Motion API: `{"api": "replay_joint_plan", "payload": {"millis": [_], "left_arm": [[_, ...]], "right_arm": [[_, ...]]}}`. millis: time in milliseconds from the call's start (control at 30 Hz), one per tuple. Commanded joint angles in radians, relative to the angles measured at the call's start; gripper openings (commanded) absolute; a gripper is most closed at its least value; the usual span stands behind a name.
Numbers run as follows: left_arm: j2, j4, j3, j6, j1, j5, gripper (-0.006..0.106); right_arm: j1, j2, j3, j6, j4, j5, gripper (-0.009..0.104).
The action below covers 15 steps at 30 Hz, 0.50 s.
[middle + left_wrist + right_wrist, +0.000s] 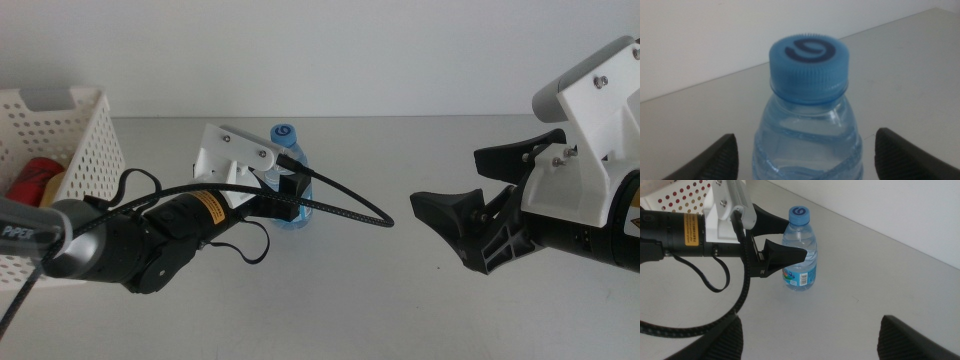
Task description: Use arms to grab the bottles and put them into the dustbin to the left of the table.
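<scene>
Toward the far edge of the table [400, 300], left of centre, the water bottle [290, 180] stands upright, blue cap [809, 64] on. My left gripper [285, 195] reaches in from the left side and sits around it: jaws apart, one on each side of the bottle's body. In the left wrist view both jaw tips stand clear of the plastic, bare table visible in the gaps; not clamped. The right wrist view agrees: two dark wedges flank the bottle above the label [802, 275], bottle base on the table.

My right gripper [470, 195] hangs over the right part of the table, well apart from the bottle, jaws spread, nothing between them.

Dustbin [85, 140]: white perforated basket at the table's left edge, just beside my left arm. Inside, a red object [33, 178] lies against something yellow [55, 182]; too little shows to say more.

Black cable [340, 205] loops from the left wrist housing across the table in front of the bottle.
</scene>
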Motion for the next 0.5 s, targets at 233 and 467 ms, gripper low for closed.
{"api": "replay_joint_plan", "payload": {"millis": [233, 467], "left_arm": [[0.094, -0.016, -0.097, -0.018, 0.002, -0.133, 0.092], [0.121, -0.011, -0.129, -0.06, 0.002, -0.138, 0.036]], "right_arm": [[0.0, -0.02, -0.038, -0.012, -0.005, -0.065, 0.071], [0.0, -0.02, -0.038, -0.012, -0.005, -0.065, 0.071]]}}
